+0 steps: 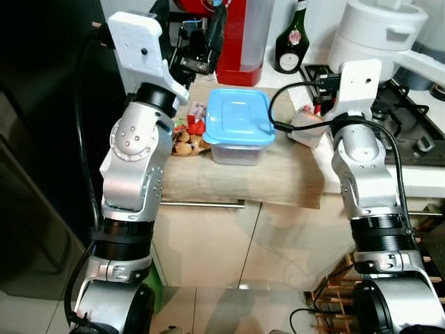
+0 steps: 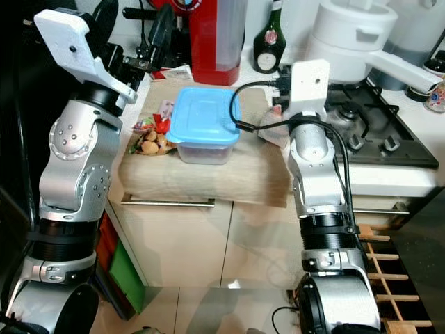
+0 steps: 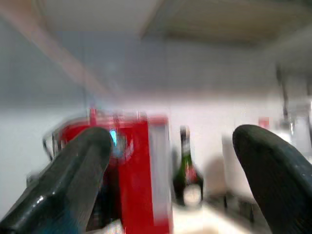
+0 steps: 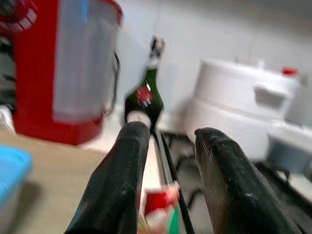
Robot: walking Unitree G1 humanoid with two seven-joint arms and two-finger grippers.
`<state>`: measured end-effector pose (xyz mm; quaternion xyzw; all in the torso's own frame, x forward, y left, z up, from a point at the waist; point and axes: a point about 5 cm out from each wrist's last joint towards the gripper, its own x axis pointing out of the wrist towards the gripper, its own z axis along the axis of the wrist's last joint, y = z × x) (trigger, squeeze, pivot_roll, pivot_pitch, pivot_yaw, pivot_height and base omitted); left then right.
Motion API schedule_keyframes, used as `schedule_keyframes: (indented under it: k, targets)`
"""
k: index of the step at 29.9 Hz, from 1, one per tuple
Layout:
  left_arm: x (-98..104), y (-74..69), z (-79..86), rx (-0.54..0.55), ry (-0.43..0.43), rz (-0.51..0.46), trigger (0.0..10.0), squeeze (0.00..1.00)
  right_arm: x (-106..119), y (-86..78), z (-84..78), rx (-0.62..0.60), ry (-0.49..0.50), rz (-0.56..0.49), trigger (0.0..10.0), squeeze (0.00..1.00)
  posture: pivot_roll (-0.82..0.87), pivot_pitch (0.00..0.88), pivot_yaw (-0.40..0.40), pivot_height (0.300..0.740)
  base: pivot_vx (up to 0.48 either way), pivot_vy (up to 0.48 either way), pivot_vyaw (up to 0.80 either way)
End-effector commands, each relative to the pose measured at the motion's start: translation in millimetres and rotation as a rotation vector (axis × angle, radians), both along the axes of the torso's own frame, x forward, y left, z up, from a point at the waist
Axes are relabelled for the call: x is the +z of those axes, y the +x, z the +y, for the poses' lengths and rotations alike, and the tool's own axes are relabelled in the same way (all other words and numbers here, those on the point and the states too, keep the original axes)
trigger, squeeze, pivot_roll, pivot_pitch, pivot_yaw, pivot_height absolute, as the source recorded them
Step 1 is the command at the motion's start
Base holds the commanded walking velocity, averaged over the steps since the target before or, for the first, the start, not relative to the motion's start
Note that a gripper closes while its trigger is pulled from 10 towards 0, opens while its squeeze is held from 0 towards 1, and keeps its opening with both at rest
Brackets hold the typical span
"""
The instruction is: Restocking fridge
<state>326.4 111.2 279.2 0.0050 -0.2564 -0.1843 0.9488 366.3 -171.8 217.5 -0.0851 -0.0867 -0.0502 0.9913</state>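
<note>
A clear tub with a blue lid (image 1: 240, 122) stands in the middle of the wooden counter (image 1: 243, 181). A bag of brown and red snacks (image 1: 188, 139) lies against the tub on its left. My left gripper (image 3: 173, 136) is raised over the back left of the counter, open wide with nothing in it, and faces the red appliance (image 1: 240, 38). My right gripper (image 4: 173, 129) hovers at the counter's right end, its fingers a narrow gap apart and empty at the tips. A red and green packet (image 1: 306, 129) lies just under it.
A dark green bottle (image 1: 292, 38) and a white cooker (image 1: 379, 31) stand at the back wall. A gas hob (image 1: 410, 115) is on the right. A dark tall surface (image 1: 42, 139) rises on the left. A wooden rack (image 2: 389, 278) sits on the floor to the right.
</note>
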Motion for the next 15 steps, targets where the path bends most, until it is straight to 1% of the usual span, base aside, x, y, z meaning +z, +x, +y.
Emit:
schedule_keyframes:
  k: [1,3,4,8,10,11,13,15]
  targets:
    - [-13.2,2.4,3.5,0.004,0.012,0.076,10.0,0.0,-9.6,-0.2,-11.4,-0.046,0.011,0.057,10.0,0.0,-0.07,0.0,-0.003,0.74,0.0,0.0,0.0]
    - [-17.2,-0.1,9.2,0.017,-0.008,0.087,10.0,0.0,-13.3,-0.4,-11.3,-0.041,0.019,0.077,10.0,0.0,-0.06,0.0,-0.006,0.74,0.0,0.0,0.0]
    - [-17.2,-0.1,9.2,0.017,-0.008,0.087,10.0,0.0,-13.3,-0.4,-11.3,-0.041,0.019,0.077,10.0,0.0,-0.06,0.0,-0.006,0.74,0.0,0.0,0.0]
    - [-19.4,-3.8,3.7,-0.003,0.008,0.098,10.0,0.0,-23.0,-1.4,-9.1,-0.038,0.036,0.133,10.0,0.0,-0.05,0.0,-0.014,0.74,0.0,0.0,0.0]
    - [-20.4,-4.2,3.1,-0.007,0.014,0.106,10.0,0.0,-25.0,-1.6,-8.4,-0.037,0.042,0.144,10.0,0.0,-0.05,0.0,-0.014,0.74,0.0,0.0,0.0]
    - [-26.4,-3.5,2.2,-0.012,0.058,0.144,10.0,0.0,-30.8,-2.0,-5.8,-0.029,0.06,0.172,10.0,0.0,-0.05,0.0,-0.014,0.74,0.0,0.0,0.0]
    - [-28.8,-3.6,2.1,-0.021,0.073,0.158,10.0,0.0,-35.5,-2.2,-3.8,-0.023,0.071,0.19,10.0,0.0,-0.05,0.0,-0.014,0.74,0.0,0.0,0.0]
    - [-30.6,-4.1,0.5,-0.052,0.088,0.178,10.0,0.0,-38.5,-2.5,-2.5,-0.019,0.073,0.201,10.0,0.0,-0.05,0.0,-0.011,0.74,0.0,0.0,0.0]
